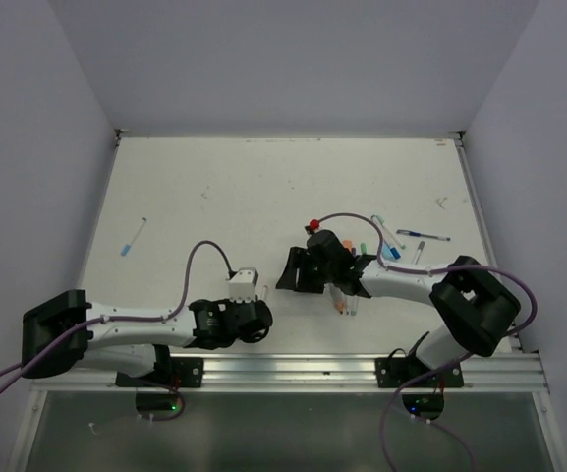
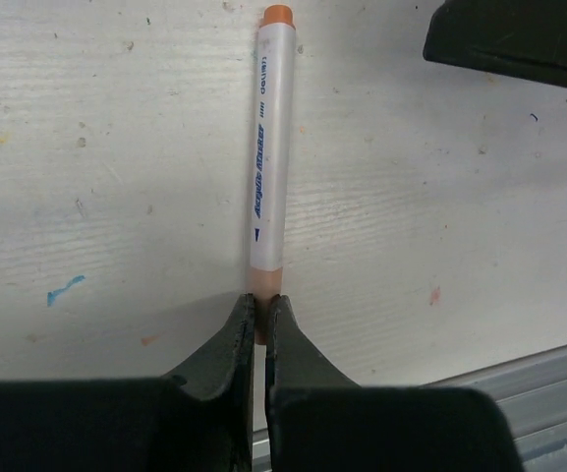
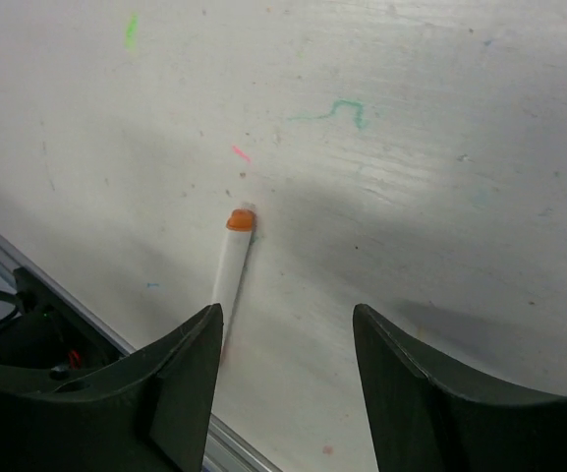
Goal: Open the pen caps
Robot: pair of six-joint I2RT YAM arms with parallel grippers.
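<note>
On a scuffed white tabletop (image 2: 86,197), left fingers (image 2: 232,344) pinch just the orange end (image 2: 264,282) of a white plastic marker (image 2: 270,147) and may slip; right fingers (image 3: 185,379) hang open.

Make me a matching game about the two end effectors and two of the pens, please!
Things:
1. left end effector
2. right end effector
3. orange pen
4. light blue pen

States:
A. lying alone on the left side of the table
B. open, nothing between its fingers
C. shut tight
D. one end pinched, white barrel lying flat

Pairs: 1-C, 2-B, 3-D, 4-A
</note>
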